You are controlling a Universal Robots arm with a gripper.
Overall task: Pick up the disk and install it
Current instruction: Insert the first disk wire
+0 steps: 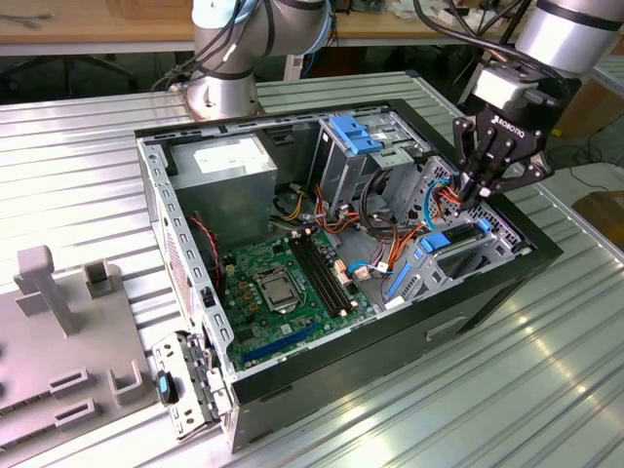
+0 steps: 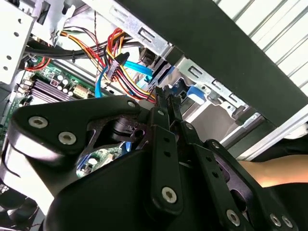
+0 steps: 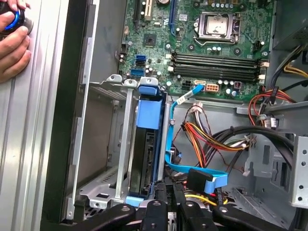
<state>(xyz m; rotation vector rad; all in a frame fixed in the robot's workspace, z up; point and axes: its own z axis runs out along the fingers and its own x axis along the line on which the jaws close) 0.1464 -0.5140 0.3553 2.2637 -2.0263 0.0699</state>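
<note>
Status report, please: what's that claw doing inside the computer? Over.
Gripper shut, tips level with case rim, beside drive cage. Disk sitting in cage slot. Blue cable and coloured wires crowd the gripper.

You have an open computer case (image 1: pixel 390 341) on the ribbed metal desk (image 1: pixel 78 166), with its green motherboard (image 1: pixel 255 261) beside a grey power supply (image 1: pixel 229 180) and a grey fixture (image 1: pixel 58 331) at the exterior view's left.

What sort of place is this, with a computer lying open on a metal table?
Most likely a robotics lab or test workshop: an opened computer case sits on a ribbed metal table, a robot gripper reaches into it, and wooden workbenches stand behind.
</note>
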